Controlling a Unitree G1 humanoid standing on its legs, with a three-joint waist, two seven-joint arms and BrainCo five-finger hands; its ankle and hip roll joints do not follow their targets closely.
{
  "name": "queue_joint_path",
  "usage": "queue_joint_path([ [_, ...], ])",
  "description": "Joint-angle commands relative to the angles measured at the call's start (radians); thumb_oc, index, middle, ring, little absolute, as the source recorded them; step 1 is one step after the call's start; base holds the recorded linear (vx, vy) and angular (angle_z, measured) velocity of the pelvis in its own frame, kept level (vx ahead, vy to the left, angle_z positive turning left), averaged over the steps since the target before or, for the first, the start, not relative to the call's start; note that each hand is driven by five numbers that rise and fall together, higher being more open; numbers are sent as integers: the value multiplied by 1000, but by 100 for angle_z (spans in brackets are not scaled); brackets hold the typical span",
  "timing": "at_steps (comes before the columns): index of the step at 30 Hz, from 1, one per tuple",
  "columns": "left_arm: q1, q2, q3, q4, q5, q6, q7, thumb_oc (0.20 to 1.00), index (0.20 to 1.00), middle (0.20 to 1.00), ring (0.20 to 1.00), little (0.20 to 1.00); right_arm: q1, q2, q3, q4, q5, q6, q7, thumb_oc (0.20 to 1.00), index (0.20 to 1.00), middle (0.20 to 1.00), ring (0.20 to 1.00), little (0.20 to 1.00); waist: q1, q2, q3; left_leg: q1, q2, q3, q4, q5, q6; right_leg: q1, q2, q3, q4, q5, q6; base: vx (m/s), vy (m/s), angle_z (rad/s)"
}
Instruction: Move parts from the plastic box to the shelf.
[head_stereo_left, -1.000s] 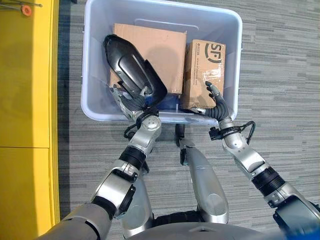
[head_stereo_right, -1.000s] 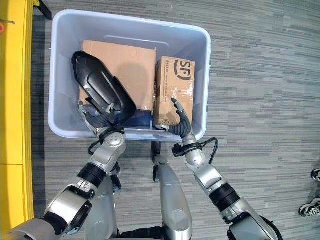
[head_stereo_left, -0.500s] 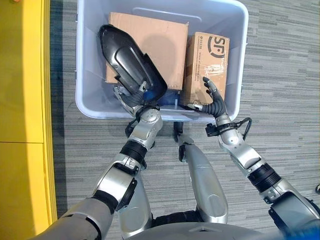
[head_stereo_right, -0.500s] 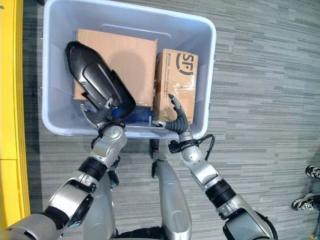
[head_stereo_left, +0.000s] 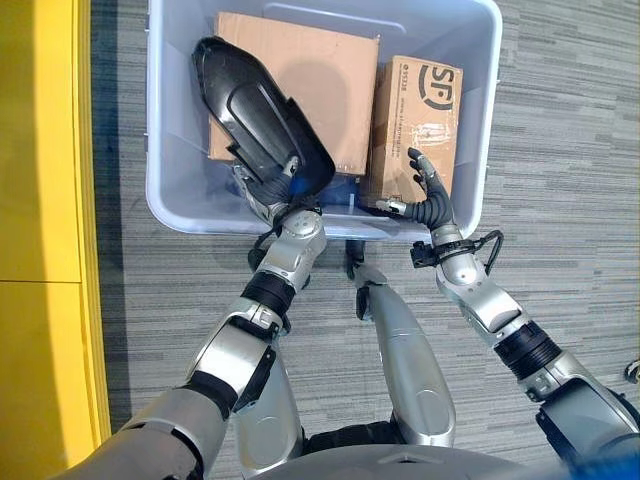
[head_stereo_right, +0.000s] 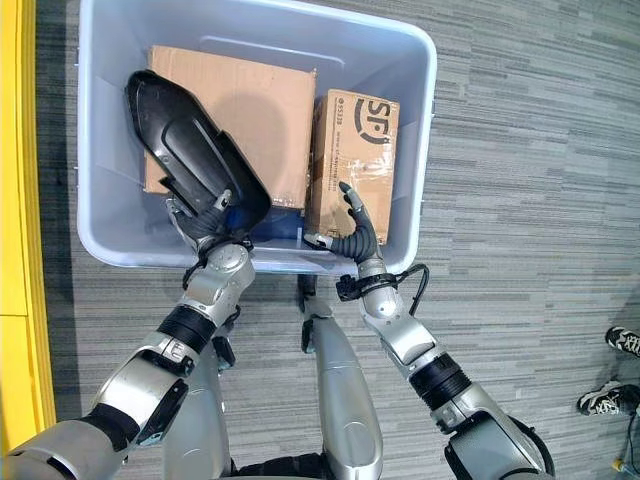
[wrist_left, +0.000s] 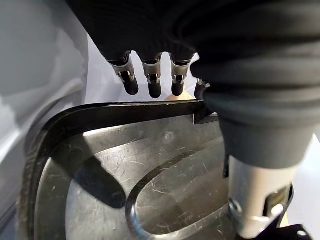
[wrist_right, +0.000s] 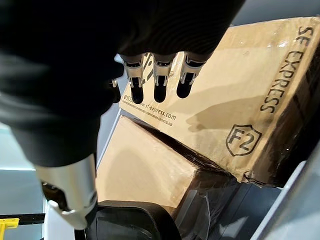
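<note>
One black part (head_stereo_left: 258, 116) under open left robot hand (head_stereo_left: 268, 203) | right robot hand (head_stereo_left: 428, 203) open beside it

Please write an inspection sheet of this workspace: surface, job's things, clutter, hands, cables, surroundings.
Surface: grey striped carpet floor.
Job's things: pale blue plastic box on the carpet; in it a black moulded plastic part, a large brown cardboard carton and a smaller printed cardboard carton.
Clutter: nothing seen.
Hands: left hand open over the black part's near end; right hand open, fingers straight by the smaller carton.
Cables: black cables at both robot wrists.
Surroundings: yellow surface on the left; a person's shoe.
</note>
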Motion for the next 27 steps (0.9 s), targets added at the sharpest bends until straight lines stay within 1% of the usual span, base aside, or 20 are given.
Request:
queue_joint_path([
  [1,37,-37,-21,60,13,44,-41,1000,1000,1000,1000,1000,-6,25,-13,-54,18,-19,-1,1000,1000,1000,1000,1000,2,-58,-24,-110,6,-34,45,57,-32,-2,-35,-97,60,-40,45,0,0,0],
  [3,28,-36,-22,68,-1,64,-30,1000,1000,1000,1000,1000,-17,24,-16,-58,21,-7,0,1000,1000,1000,1000,1000,-1,-60,-24,-119,6,-33,47,58,-33,-12,-34,-96,61,-38,45,0,0,0],
  [7,20,-34,-17,79,-8,67,1,1000,1000,1000,1000,1000,-21,20,-16,-59,27,-5,5,1000,1000,1000,1000,1000,-5,-60,-24,-132,7,-32,50,59,-35,-26,-34,-96,64,-38,45,0,0,0],
  [9,16,-34,-15,83,14,79,12,1000,1000,1000,1000,1000,-25,22,-16,-59,30,-2,4,1000,1000,1000,1000,1000,-5,-62,-24,-140,7,-33,53,60,-37,-32,-35,-96,63,-35,46,0,0,0],
  [14,3,-23,-15,95,52,122,48,1000,1000,1000,1000,1000,-36,25,-9,-53,41,-8,11,1000,1000,1000,1000,1000,-4,-64,-24,-156,9,-36,56,63,-39,-46,-32,-98,67,-35,45,2,-37,-1],
  [15,-2,-19,-15,101,70,141,65,1000,1000,1000,1000,1000,-42,26,-5,-53,46,-8,7,1000,1000,1000,1000,1000,-4,-64,-24,-162,9,-37,58,63,-39,-53,-32,-96,72,-35,45,11,-33,1],
  [19,-15,-5,-7,121,66,148,99,1000,1000,1000,1000,1000,-53,29,1,-49,49,-8,5,1000,1000,1000,1000,1000,-4,-63,-24,-168,8,-39,59,64,-40,-60,-30,-96,75,-37,43,7,-18,0],
  [20,-22,0,-3,129,73,163,98,1000,1000,1000,1000,1000,-58,31,4,-45,54,-7,4,1000,1000,1000,1000,1000,-3,-63,-24,-170,8,-39,60,65,-40,-61,-30,-96,76,-38,42,0,0,0],
  [24,-31,7,0,141,91,176,119,1000,1000,1000,1000,1000,-64,32,11,-36,58,-13,-3,1000,1000,1000,1000,1000,-1,-60,-24,-178,7,-45,66,66,-43,-68,-30,-94,83,-39,41,15,-29,-1],
  [27,-48,19,4,161,102,175,106,1000,1000,1000,1000,1000,-73,37,18,-21,64,-22,-9,1000,1000,1000,1000,1000,-1,-58,-24,-181,7,-47,69,66,-44,-71,-29,-92,86,-42,38,28,-43,-1],
])
